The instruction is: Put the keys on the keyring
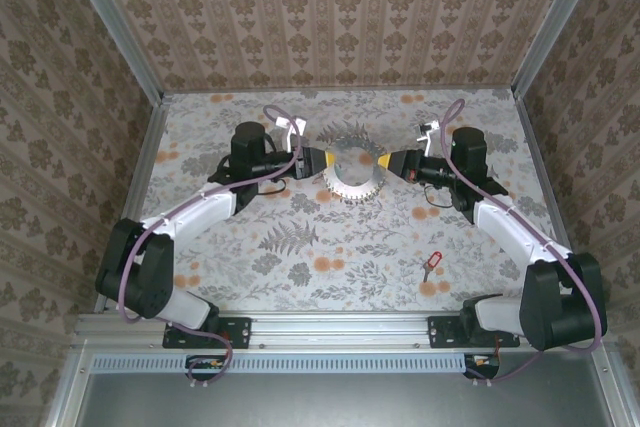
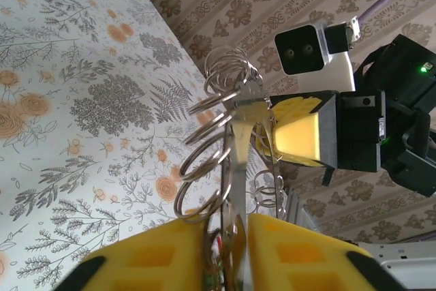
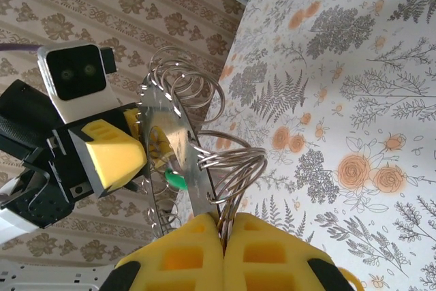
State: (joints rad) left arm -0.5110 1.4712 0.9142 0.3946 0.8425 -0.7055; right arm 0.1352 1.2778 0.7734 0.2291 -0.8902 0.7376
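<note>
Cloth printed with ferns and orange flowers covers the worktop (image 1: 330,247), which is walled in by patterned paper on three sides. Both arms reach from the near edge toward the middle of the far half, the left arm (image 1: 190,217) bent in from the left and the right arm (image 1: 510,227) from the right, their ends facing each other.

Between them the keyring (image 1: 352,179) is held up off the cloth. It is a silvery loop formed by a flat metal band with many wire rings fanning out from its edge.

The right tool (image 3: 223,223) has its yellow pads pressed together, pinching the band and a bunch of the wire rings at the loop's right side. The left tool (image 2: 230,226) meets the opposite side of the loop. Its yellow pads stand close on either side of the band with a narrow gap, and I cannot tell whether they actually press on the metal.

A small green tag (image 3: 176,180) shows inside the loop, against the band and near the left tool's pad. A red-tagged key (image 1: 432,265) lies alone on the cloth, well apart from the loop, near the right arm's forearm.
</note>
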